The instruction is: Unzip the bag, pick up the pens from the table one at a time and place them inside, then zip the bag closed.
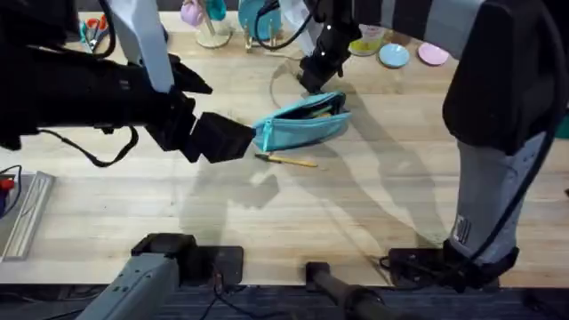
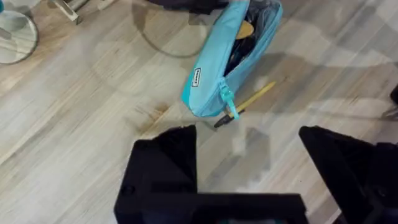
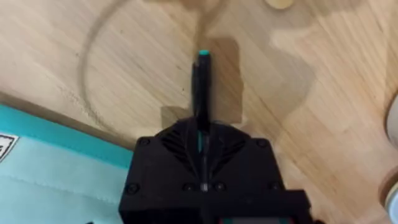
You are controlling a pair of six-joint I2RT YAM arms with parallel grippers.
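The bag lies near the middle of the surface, unzipped, its mouth gaping along the top with dark contents showing inside. Its long axis runs from near-left to far-right, with the zipper pull hanging at the near-left end. It is soft fabric, light and floppy, so it likely slides or folds if pushed on one end only; for zipping, one end wants pinning while the pull is drawn along the seam.

The yellow pen rests on the surface just beside the bag's near edge, roughly parallel to it, black end toward the left. It looks stiff, slim and light, apt to roll, so a pinch across its middle seems the safest hold.

The right gripper hovers just beyond the middle of the bag's far long side, clenched on the black pen, which sticks out past the fingertips with a teal tip at its far end. From the right wrist view the pen lies along the gripper's own axis; to go inside, it probably needs lining up with the bag's length.

The left gripper sits just left of the bag's near-left end, released, fingers spread wide and empty, facing the zipper pull and the yellow pen.
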